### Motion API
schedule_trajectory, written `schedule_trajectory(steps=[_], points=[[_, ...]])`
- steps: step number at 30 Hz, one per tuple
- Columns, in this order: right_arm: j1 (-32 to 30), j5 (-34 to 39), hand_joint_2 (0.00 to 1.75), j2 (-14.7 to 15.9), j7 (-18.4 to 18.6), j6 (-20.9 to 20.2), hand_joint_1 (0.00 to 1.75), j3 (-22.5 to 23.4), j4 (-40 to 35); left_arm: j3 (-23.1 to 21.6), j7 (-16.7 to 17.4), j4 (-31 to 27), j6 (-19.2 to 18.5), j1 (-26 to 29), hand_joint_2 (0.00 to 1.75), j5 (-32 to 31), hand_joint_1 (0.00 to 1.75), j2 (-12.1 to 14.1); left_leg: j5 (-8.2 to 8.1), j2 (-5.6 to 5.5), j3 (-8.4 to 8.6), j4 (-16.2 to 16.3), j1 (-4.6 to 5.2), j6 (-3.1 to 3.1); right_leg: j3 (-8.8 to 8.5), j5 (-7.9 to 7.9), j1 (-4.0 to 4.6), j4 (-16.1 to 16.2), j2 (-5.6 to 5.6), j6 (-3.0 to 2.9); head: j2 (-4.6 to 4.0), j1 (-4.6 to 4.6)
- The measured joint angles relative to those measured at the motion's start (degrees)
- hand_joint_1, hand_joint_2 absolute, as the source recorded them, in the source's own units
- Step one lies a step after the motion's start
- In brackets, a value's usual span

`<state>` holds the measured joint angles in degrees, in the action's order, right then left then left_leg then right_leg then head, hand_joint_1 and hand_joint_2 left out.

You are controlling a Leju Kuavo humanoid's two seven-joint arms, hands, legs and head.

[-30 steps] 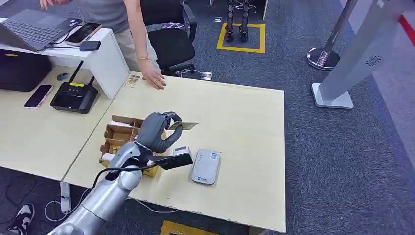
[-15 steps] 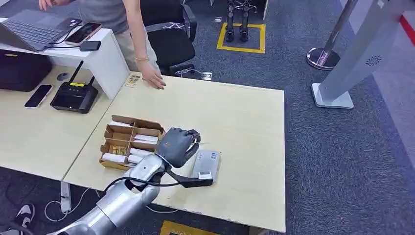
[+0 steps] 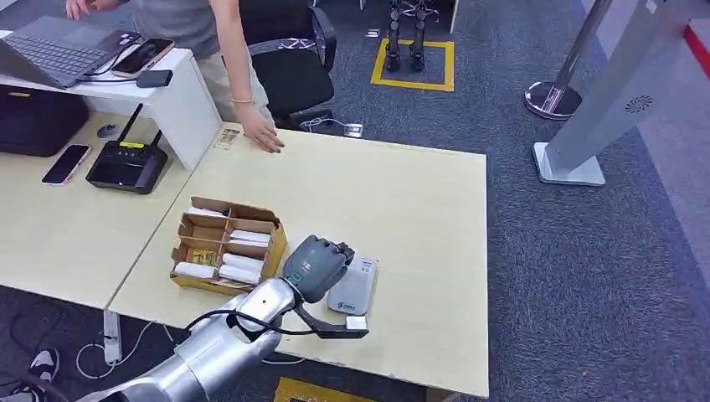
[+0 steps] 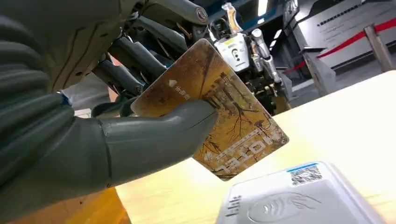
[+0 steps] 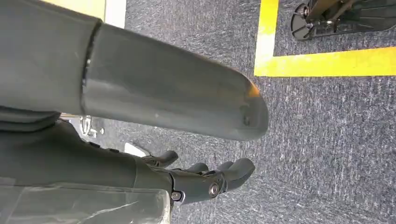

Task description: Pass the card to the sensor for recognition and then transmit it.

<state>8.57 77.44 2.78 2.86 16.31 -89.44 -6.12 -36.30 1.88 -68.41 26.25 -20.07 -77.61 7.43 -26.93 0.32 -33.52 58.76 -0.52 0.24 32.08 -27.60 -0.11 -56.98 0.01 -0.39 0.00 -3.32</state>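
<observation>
In the lower middle of the head view, the left hand (image 3: 316, 266) sits over the near left edge of the grey sensor (image 3: 355, 289), which lies flat on the counter (image 3: 402, 201) just to the hand's right. To the left of the hand stands the cardboard box (image 3: 226, 245) of cards. In the left wrist view the thumb (image 4: 154, 140) presses the brown card (image 4: 219, 116) against the dark fingers (image 4: 140, 51), so the left hand is grasping the card. The card is tilted, its long axis slanting down toward the sensor's printed face in the lower right of that frame, with a gap between them. The left hand is plainly the nearer one. The right hand (image 5: 205, 179) hangs over the carpet, holding nothing, fingers loosely curled yet apart.
</observation>
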Motion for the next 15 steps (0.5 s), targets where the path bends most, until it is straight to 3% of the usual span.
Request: schedule_trajectory(steps=[9,15], points=[[0.0,0.3,0.0,0.0,-0.5,0.3,0.0,0.0,0.0,-0.3,-4.6,0.7,-4.8,-0.1,1.75,10.5,1.75,-1.4,0.0,-0.01,0.0,0.0,0.01,0.0,0.0,0.0,0.0,0.0,-0.01,0.0,0.0,-0.02],[-0.1,0.5,0.0,0.0,-0.7,0.6,0.0,0.0,0.0,-0.3,-5.8,1.2,-6.4,-0.2,1.75,13.7,1.75,-2.2,0.0,-0.01,0.0,0.0,0.01,0.0,-0.01,0.0,-0.01,0.0,-0.01,0.0,0.0,-0.02]])
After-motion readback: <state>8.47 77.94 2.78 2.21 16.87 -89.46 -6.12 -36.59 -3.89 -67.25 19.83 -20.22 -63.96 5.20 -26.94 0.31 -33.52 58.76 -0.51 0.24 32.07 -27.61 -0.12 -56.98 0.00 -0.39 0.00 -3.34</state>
